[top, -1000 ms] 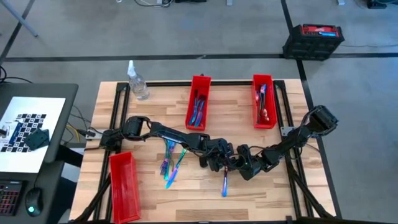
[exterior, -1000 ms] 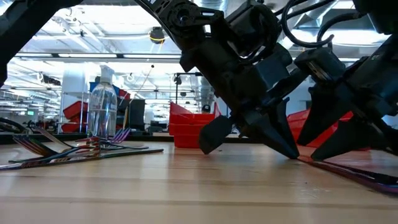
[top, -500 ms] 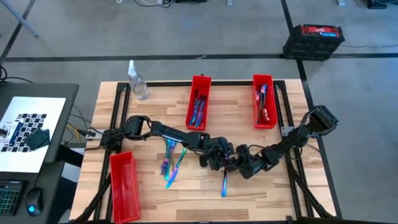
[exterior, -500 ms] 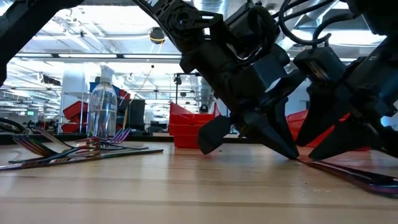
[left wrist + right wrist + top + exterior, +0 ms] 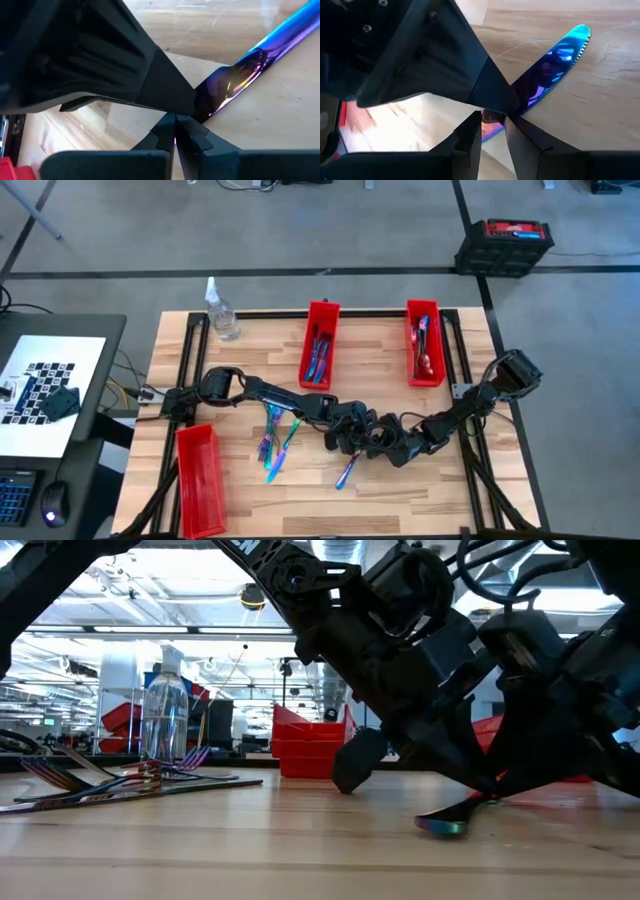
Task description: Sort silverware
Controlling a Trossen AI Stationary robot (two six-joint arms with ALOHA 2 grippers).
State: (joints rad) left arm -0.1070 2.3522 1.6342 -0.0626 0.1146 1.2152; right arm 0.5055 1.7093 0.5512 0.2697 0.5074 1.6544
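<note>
One iridescent blue-purple knife [image 5: 346, 471] of the silverware lies slanted on the wood right of the table's middle. Its near end [image 5: 441, 826] rests on the table and the rest rises toward the grippers. My right gripper [image 5: 493, 131] is shut on it. My left gripper [image 5: 175, 131] is shut, with its tips right beside the knife and facing the right gripper. More silverware [image 5: 275, 435] lies in a loose pile to the left. My right gripper pinches the knife's narrow part [image 5: 492, 125] between its two fingers, coming slanting down from the table's right. The serrated blade [image 5: 555, 60] sticks out past the fingers. The knife is tilted, its near end on the table. My left gripper's shut fingers [image 5: 485, 90] meet the knife from above, beside my right fingers. Their tip hides the exact spot.
Two red bins [image 5: 320, 345] [image 5: 424, 345] holding silverware stand at the far side. A third red bin [image 5: 200, 480] lies at the near left corner. A spray bottle [image 5: 222, 310] stands at the far left. Bare wood lies near the front edge.
The knife has swung about. It lay flat, pointing at the near edge; now its free end points near-left and its gripped part is raised off the wood. Both grippers stayed close together over it.
</note>
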